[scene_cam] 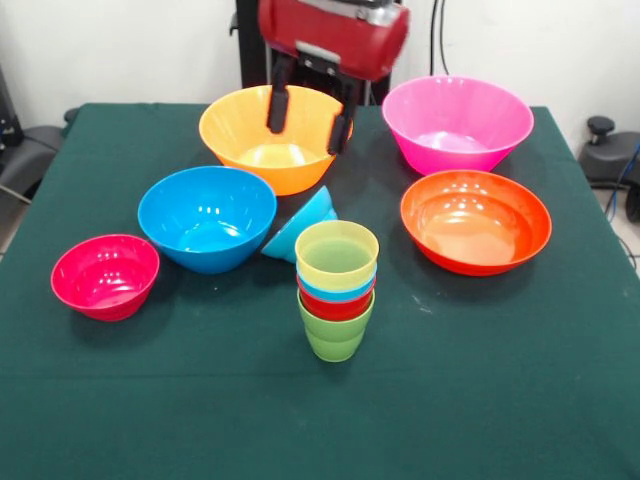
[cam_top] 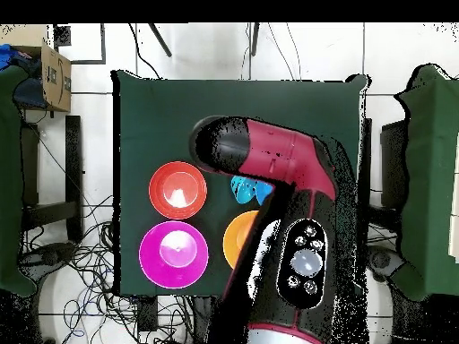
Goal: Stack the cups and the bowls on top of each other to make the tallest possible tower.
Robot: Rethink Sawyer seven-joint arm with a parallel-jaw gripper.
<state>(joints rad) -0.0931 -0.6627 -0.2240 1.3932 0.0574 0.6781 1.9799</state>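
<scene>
At top centre of the front view, the gripper (scene_cam: 309, 121) hangs spread wide and empty over the stacked cups. The four cups (scene_cam: 336, 290) sit nested at centre, the small blue bowl (scene_cam: 298, 227) tipped just behind.

This looks like a robotics lab, not a home. A table (scene_cam: 90, 400) draped in dark green cloth stands on a pale tiled floor (cam_top: 394, 72), with loose black cables (cam_top: 85, 260) snaking around it. A plain white wall (scene_cam: 120, 50) runs behind, more cables (scene_cam: 440, 40) hang down it, and a cardboard box (cam_top: 54, 76) sits off in 1 corner.
</scene>
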